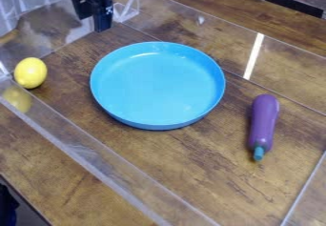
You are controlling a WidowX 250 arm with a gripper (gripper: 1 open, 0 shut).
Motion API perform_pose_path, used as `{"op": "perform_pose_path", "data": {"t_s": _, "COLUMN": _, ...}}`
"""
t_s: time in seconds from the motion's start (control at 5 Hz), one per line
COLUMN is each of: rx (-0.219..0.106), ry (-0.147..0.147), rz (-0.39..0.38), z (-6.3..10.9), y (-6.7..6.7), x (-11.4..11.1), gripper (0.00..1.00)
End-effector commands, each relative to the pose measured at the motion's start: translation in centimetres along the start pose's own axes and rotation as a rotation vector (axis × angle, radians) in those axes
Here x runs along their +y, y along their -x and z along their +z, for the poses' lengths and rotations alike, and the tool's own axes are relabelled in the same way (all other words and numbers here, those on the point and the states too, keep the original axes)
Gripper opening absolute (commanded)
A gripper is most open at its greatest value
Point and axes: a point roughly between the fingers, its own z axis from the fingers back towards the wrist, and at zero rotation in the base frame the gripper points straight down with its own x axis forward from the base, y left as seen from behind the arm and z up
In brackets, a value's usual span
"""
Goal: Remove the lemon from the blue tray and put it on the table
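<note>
Yellow and smooth, the lemon [30, 72] sits at the left edge of the frame, a little above mid-height, already out of the tray and resting on the desk [171, 177] beside the clear acrylic panel. It looks like a small, light thing, probably firm with slight give if it is real fruit, or stiffer if it is a toy; either way the rounded skin could roll or slip under a lopsided pinch. Were it to need lifting again, the best hold would be across its narrower middle, fingers level on both sides, with a gentle squeeze. To its right, near the centre of the frame, lies the blue tray [156, 85], wide, shallow and with nothing in it. Farther out, at the right, a purple eggplant [262, 122] lies on the wood, its tip pointing down the frame. At the upper left is the dark hand [98, 20], well apart from the lemon, spread wide and holding nothing that shows. The task looks done; simply keeping clear of the fruit seems wisest.
</note>
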Motion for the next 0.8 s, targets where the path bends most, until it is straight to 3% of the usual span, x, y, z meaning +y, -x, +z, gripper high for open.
{"op": "perform_pose_path", "data": {"t_s": 0.0, "rx": -0.038, "ry": -0.048, "rz": -0.006, "z": 1.75, "y": -0.63, "x": 1.03, "gripper": 1.00}}
{"op": "perform_pose_path", "data": {"t_s": 0.2, "rx": -0.027, "ry": -0.052, "rz": -0.006, "z": 1.29, "y": -0.67, "x": 0.97, "gripper": 1.00}}
{"op": "perform_pose_path", "data": {"t_s": 0.4, "rx": -0.020, "ry": -0.061, "rz": -0.003, "z": 1.12, "y": -0.75, "x": 0.85, "gripper": 0.00}}
{"op": "perform_pose_path", "data": {"t_s": 0.6, "rx": -0.011, "ry": -0.071, "rz": 0.012, "z": 1.11, "y": -0.97, "x": 0.65, "gripper": 0.00}}
